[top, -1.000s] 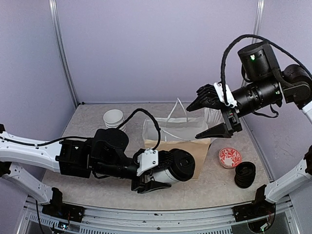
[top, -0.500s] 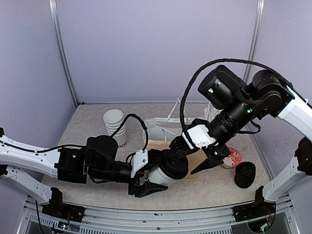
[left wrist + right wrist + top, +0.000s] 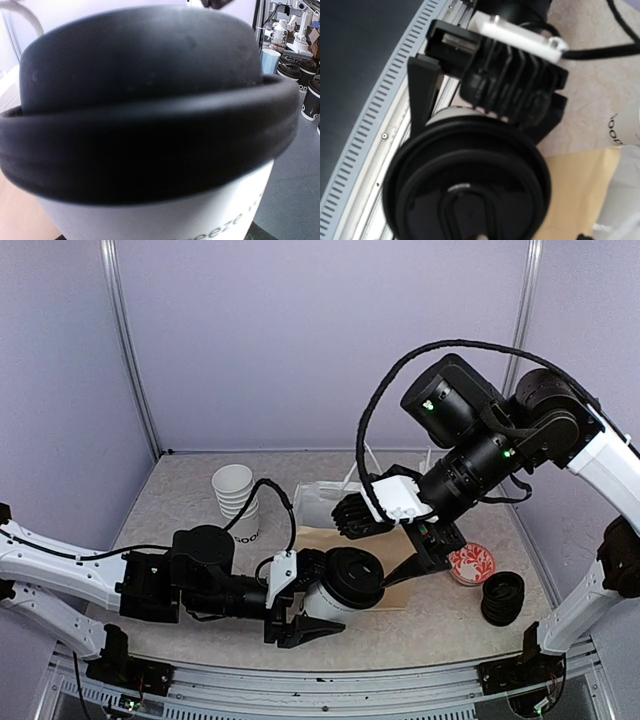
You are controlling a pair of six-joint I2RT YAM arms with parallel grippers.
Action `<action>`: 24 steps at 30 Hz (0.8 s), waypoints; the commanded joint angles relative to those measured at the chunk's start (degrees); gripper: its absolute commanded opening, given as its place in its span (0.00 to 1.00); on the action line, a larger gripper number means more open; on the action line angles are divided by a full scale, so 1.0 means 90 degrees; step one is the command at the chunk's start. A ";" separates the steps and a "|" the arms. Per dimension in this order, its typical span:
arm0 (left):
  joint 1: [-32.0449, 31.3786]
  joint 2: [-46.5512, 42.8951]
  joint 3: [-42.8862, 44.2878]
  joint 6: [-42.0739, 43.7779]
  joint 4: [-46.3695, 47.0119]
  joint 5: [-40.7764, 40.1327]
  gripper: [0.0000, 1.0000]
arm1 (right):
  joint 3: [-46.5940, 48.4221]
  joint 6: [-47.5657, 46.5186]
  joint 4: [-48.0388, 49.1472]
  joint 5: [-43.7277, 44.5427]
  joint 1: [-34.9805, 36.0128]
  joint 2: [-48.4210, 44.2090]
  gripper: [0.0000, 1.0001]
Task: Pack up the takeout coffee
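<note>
L gripper [image 3: 312, 598] clamps 1 lidded cup [image 3: 352, 578], 6 o'clock. R gripper [image 3: 386, 540] above it, jaws wide, empty. 1 cup stack [image 3: 234, 490] at 10 o'clock.

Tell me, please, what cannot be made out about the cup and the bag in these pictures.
Lettering on the lidded cup: left wrist view, blurred and cut off by the bottom edge.
Inside of the white paper bag: top view, partly covered by the right hand.
Where the left hand grips the cup: left wrist view, the cup fills the frame.
</note>
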 commanded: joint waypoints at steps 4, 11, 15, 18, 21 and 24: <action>-0.0056 -0.0200 -0.0106 -0.0033 0.0575 -0.0031 0.68 | 0.0005 0.0367 -0.0117 -0.0143 0.0048 0.0183 0.85; -0.0105 -0.0215 -0.0105 0.0016 0.0614 -0.0110 0.68 | 0.0038 0.0468 -0.0031 -0.0107 0.0058 0.0259 0.88; -0.0120 -0.0215 -0.0115 0.0035 0.0677 -0.0132 0.68 | 0.0037 0.0509 -0.0027 -0.0112 0.0058 0.0293 0.89; -0.0139 -0.0215 -0.0121 0.0064 0.0708 -0.0169 0.69 | 0.0033 0.0503 -0.0032 -0.0152 0.0058 0.0304 0.87; -0.0140 -0.0215 -0.0126 0.0101 0.0766 -0.0195 0.69 | -0.0001 0.0490 -0.0051 -0.0198 0.0058 0.0322 0.84; -0.0148 -0.0206 -0.0124 0.0121 0.0824 -0.0204 0.69 | 0.0015 0.0476 -0.0062 -0.0275 0.0058 0.0338 0.80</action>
